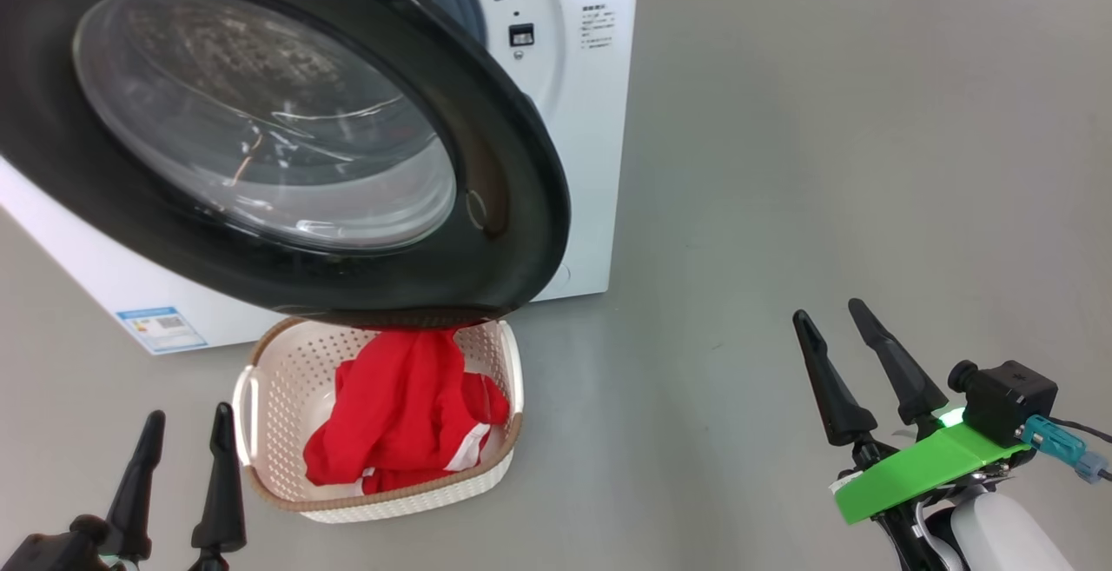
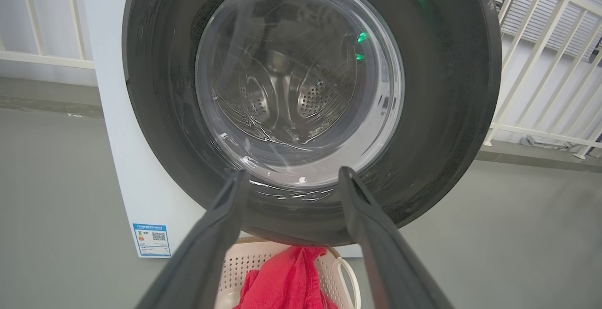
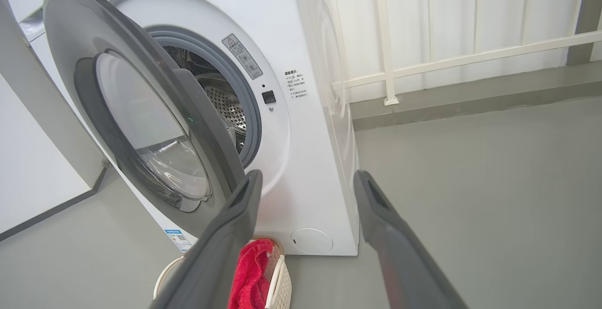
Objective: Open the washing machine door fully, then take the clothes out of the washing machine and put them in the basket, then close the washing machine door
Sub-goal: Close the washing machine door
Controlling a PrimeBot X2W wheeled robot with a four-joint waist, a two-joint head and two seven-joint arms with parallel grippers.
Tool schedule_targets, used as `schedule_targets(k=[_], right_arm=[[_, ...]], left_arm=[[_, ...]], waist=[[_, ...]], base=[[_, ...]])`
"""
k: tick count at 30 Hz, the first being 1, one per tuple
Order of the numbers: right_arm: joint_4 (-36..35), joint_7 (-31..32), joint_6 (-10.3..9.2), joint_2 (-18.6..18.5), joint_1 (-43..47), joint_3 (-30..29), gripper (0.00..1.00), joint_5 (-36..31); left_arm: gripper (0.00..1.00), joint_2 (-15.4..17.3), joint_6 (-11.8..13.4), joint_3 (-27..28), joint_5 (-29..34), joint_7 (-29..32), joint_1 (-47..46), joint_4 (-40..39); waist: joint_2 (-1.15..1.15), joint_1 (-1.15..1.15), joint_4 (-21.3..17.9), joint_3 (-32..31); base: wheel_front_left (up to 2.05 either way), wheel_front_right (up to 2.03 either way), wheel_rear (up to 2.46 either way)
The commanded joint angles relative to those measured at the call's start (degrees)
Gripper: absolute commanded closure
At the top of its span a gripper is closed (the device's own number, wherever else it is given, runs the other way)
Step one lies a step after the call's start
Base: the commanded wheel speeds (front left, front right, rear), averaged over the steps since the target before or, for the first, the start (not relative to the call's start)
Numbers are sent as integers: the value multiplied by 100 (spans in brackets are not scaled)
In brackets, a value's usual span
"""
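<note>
2 grippers, both were spread wide and holding nothing: left gripper [image 1: 190, 414] low on my left, right gripper [image 1: 827, 310] well off to the right over the grey floor [image 1: 825, 119]. All the red clothes [image 1: 404, 414] I could see sat piled in the basket [image 1: 282, 362], which stood on the floor right in front of the washing machine [image 1: 591, 119]. That washing machine door [image 1: 512, 171] hung ajar, standing out over the basket's far end, with the drum [image 3: 225, 111] showing behind it. Neither gripper touched the door.
</note>
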Motion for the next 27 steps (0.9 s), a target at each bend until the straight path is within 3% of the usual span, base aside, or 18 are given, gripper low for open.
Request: schedule_targets(k=[1, 4, 5, 6, 8, 10, 20, 27], right_arm=[[-160, -28, 9, -72, -32, 97, 0, -28], [-224, -28, 9, -109, -65, 120, 3, -41], [-241, -28, 9, -122, -85, 127, 21, -40], [-258, -28, 9, -138, -114, 135, 51, -42], [-299, -28, 9, -165, -191, 152, 70, -43], [-333, -28, 9, -195, -291, 179, 100, -42], [-437, -28, 9, -375, -859, 482, 100, -55], [-297, -28, 9, -491, -1387, 1128, 100, -9]], left_arm=[[0, 58, -29, 206, 76, -70, -229, -126], [0, 38, -38, 195, 84, -70, -241, -131], [0, 33, -40, 191, 86, -70, -241, -132], [0, 27, -43, 188, 87, -70, -242, -134], [0, 23, -47, 185, 85, -70, -252, -136], [0, 22, -50, 192, 77, -70, -258, -137], [0, -2, -62, 89, 57, -70, -372, -138], [0, -5, -66, 4, 49, -70, -479, -170]], waist=[[0, 0, 51, -4], [0, 0, 150, 2], [0, 0, 185, 9], [0, 0, 221, 17], [0, 0, 297, 43], [0, 0, 375, 68], [0, 0, 779, 247], [0, 0, 960, 450]], base=[[0, 0, 0], [0, 0, 0], [0, 0, 0], [0, 0, 0], [0, 0, 0], [0, 0, 0], [0, 0, 0], [0, 0, 0]])
